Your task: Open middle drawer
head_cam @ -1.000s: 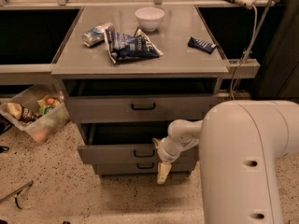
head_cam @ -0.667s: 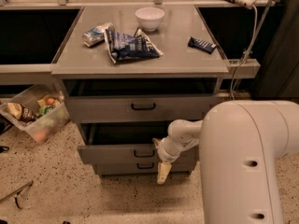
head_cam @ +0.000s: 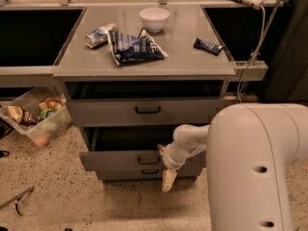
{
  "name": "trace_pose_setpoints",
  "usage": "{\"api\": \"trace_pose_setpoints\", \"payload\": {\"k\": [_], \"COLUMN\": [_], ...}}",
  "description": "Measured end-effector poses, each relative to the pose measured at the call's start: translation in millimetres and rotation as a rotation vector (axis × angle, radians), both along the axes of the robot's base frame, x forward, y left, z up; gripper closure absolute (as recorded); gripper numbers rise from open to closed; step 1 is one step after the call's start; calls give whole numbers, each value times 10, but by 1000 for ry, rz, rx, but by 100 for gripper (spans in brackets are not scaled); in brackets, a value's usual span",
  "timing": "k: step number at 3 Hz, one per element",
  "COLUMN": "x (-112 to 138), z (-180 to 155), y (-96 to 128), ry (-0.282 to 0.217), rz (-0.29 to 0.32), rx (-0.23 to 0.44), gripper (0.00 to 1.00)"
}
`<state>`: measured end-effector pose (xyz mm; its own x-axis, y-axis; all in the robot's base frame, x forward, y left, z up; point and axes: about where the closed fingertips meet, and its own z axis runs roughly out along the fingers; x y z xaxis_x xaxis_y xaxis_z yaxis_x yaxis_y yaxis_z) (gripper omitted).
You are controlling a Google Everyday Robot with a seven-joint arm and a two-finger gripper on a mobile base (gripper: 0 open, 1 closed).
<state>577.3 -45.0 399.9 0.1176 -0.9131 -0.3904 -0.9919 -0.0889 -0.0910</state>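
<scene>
The middle drawer is a grey flat front with a small black bar handle. It stands pulled out from the cabinet, and its dark inside shows behind the front. The top drawer is also out a little. The bottom drawer sits just below the middle one. My gripper hangs pointing down in front of the middle and bottom drawers, just right of their handles. My big white arm fills the lower right.
On the cabinet top lie a white bowl, a can, a dark chip bag and a dark snack bar. A clear bin with food stands on the floor at the left. A cable hangs at the right.
</scene>
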Motion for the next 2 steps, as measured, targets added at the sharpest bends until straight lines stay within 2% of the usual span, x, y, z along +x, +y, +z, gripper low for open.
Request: {"api": "trace_pose_setpoints", "payload": {"k": [1, 2], "x": [-340, -341], "z": [68, 67], "y": [-125, -125], "ry": [45, 45], "rz": [-47, -47], "rx": [-16, -16], "gripper": [0, 0]}}
